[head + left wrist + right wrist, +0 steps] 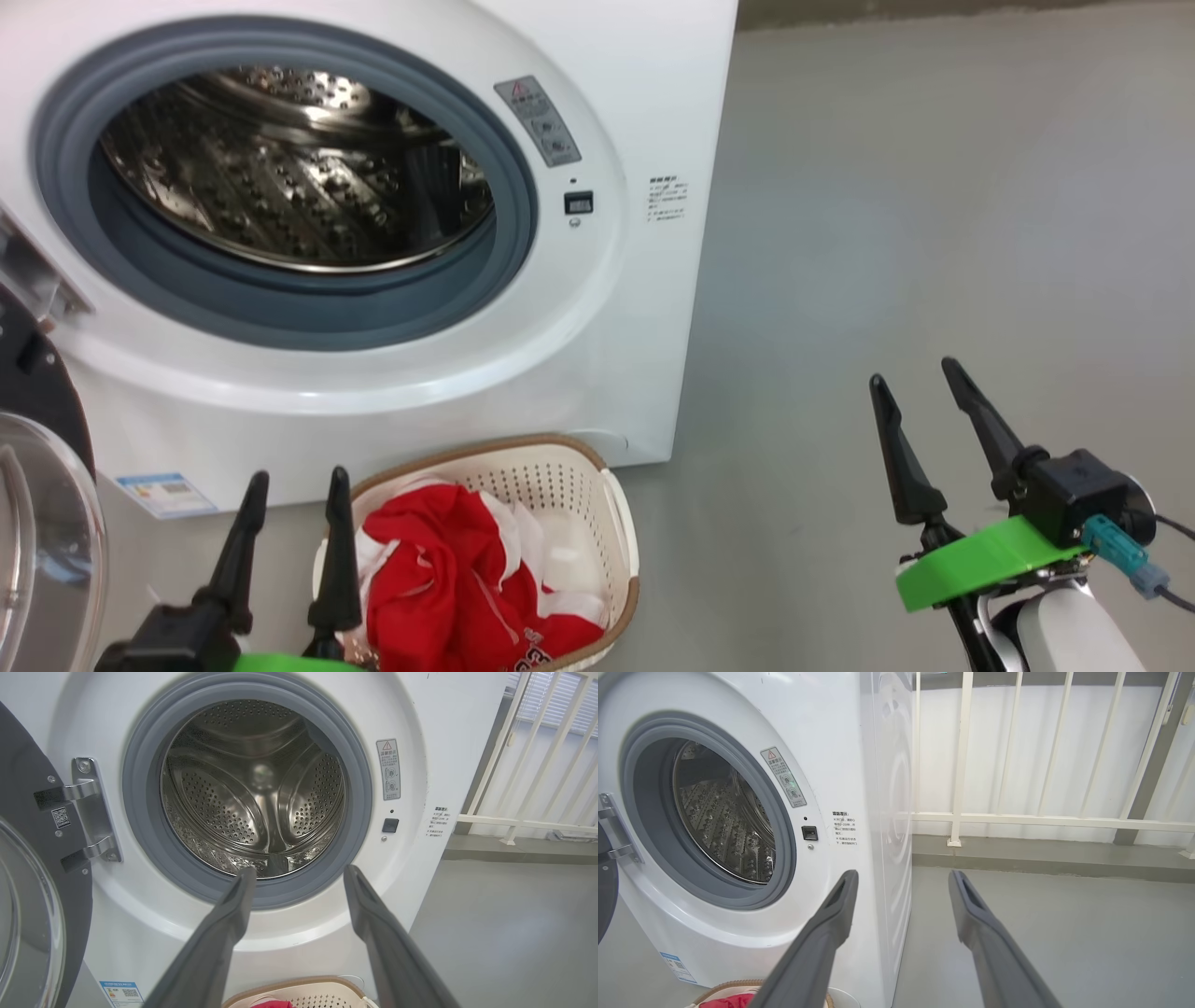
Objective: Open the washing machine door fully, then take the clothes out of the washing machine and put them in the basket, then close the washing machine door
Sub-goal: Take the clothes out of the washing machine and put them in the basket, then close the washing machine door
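One basket (560, 490) — long axis toward the washing machine (597, 373) — clothes (439, 579) inside

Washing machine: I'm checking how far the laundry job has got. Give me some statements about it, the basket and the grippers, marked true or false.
1. The washing machine door stands open. True.
2. Red clothes lie in the drum. False: the drum looks empty; the clothes are in the basket.
3. The basket stands on the floor before the washing machine. True.
4. The left gripper is shut on a garment. False: it is open and empty.
5. The right gripper is open. True.
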{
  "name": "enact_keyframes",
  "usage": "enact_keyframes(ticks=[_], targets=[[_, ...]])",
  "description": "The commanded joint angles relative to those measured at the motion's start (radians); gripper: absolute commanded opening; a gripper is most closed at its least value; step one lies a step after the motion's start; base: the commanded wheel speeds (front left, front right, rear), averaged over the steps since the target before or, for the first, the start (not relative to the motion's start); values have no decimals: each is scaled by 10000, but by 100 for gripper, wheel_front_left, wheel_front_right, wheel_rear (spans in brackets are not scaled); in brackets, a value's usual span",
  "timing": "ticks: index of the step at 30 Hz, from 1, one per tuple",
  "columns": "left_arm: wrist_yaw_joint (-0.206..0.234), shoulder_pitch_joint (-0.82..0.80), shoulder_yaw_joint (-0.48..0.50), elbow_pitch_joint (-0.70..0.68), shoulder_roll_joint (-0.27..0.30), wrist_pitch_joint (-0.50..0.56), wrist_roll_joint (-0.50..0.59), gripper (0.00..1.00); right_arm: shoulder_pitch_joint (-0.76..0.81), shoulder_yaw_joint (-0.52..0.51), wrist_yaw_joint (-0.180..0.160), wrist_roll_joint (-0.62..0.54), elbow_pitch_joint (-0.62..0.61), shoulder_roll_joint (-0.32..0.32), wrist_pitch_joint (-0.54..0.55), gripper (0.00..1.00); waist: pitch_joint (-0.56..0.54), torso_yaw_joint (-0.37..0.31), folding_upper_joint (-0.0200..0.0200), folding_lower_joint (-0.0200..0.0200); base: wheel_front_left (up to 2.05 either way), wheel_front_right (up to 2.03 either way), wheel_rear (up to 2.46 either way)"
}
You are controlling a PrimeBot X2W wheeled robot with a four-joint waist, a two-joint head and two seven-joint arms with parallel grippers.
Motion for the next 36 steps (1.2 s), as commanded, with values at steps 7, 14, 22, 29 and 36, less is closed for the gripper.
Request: enact_keyframes(ticks=[7,14,22,29,36], targets=[[160,706,458,-798,138,-120,121,100,409,162,62,-188,-355,7,-65,100,-684,-240,0,0,0,0,0],[296,1239,688,-962,110,-120,-28,100,658,84,62,-204,-450,7,-65,100,-933,-371,0,0,0,0,0],[445,1490,835,-803,220,-120,63,100,748,145,62,-162,-503,7,-65,100,-1029,-497,0,0,0,0,0],[477,1468,817,-774,246,-120,91,100,764,151,62,-123,-507,7,-65,100,-1000,-492,0,0,-3,1,2],[557,1478,781,-776,240,-120,95,100,800,158,62,-91,-497,7,-65,100,-978,-455,0,0,-85,49,36]])
